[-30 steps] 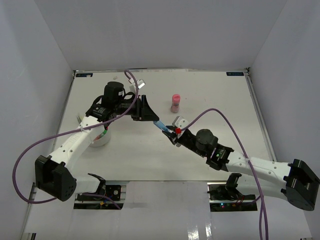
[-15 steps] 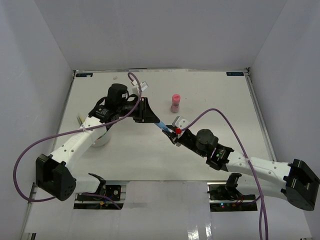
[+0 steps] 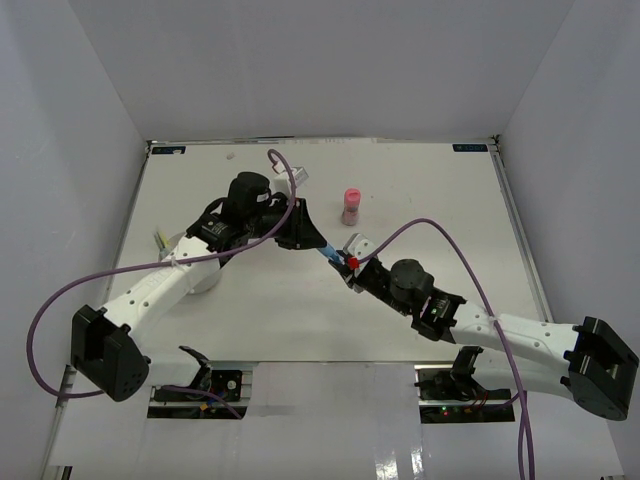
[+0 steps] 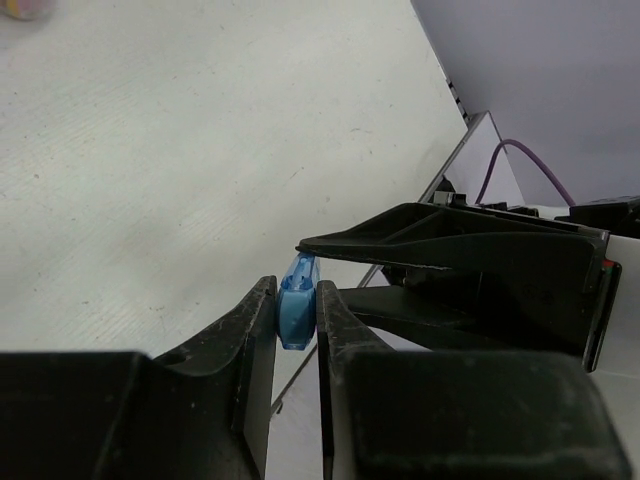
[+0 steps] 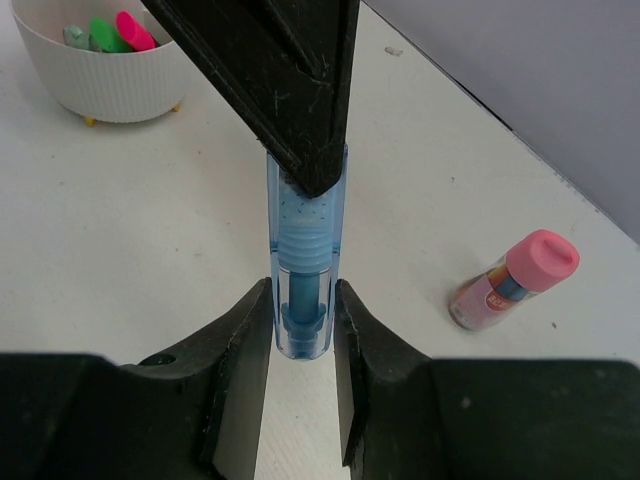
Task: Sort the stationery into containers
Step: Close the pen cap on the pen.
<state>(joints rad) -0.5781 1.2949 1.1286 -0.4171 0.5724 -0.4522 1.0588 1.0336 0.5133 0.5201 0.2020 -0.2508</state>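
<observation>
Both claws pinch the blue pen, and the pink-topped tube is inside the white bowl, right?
No. The left claw and right claw do pinch the blue pen, but the pink-topped tube stands on the table, outside the white bowl. The right wrist view shows it.

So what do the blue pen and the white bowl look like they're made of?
The blue pen looks like glossy, see-through blue plastic: its inner parts show through the barrel. The white bowl is matte white with fine vertical ribs on its wall and small yellowish feet. Moulded plastic seems likely, though ceramic cannot be ruled out from its look.
</observation>
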